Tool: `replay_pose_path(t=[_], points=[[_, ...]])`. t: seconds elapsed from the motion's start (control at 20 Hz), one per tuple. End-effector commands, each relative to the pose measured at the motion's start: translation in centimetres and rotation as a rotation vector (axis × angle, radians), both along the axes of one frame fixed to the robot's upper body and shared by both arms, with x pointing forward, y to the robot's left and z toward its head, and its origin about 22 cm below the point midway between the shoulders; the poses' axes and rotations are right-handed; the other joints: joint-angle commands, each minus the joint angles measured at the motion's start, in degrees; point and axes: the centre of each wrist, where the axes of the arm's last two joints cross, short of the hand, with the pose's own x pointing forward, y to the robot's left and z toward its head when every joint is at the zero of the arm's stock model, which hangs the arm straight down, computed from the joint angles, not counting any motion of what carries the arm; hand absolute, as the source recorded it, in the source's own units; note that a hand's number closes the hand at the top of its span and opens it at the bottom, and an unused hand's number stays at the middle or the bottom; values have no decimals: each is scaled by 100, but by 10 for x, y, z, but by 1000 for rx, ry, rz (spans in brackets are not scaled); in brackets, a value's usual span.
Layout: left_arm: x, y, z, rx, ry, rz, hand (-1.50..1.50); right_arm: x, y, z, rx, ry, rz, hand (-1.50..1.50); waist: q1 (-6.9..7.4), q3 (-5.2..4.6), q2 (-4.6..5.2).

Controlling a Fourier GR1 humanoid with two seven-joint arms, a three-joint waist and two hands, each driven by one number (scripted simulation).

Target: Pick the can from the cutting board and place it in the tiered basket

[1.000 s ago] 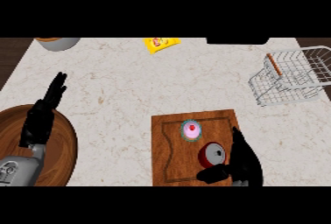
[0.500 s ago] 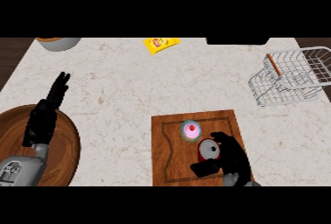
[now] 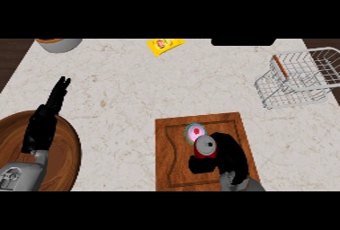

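R hand (image 3: 229, 155) is on the cutting board (image 3: 171, 157), near-right part of the counter (image 3: 133, 85), fingers and thumb curled round the can (image 3: 205, 146). Can's grey top faces up, red side shows below it, partly hidden by the hand; can't tell if it's lifted off the board or touching. Just beside it, to the far-left, a small round pink-and-green item (image 3: 195, 131) lies on the board, apart from the hand.

L hand (image 3: 45, 119) rests at left, fingers straight and pressed together, pointing far, over the edge of a big round wooden board (image 3: 66, 148) at near-left.

Tiered basket (image 3: 299, 78), white wire, sits at far-right, well apart from the can; the thin brown bar at its left rim is its handle grip. Yellow packet (image 3: 164, 45) at the far edge, middle. Grey bowl (image 3: 60, 44) at far-left corner.
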Motion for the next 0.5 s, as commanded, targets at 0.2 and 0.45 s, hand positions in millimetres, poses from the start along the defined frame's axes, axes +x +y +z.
replay_pose_path(t=[0.2,0.45], points=[[8,-2,16,-8,-6,2,0,-20,27,-6,-86,-117,421,150,4,14,23],[6,4,20,1,-4,1,0,-23,12,4,-122,-263,737,150,-14,14,6]])
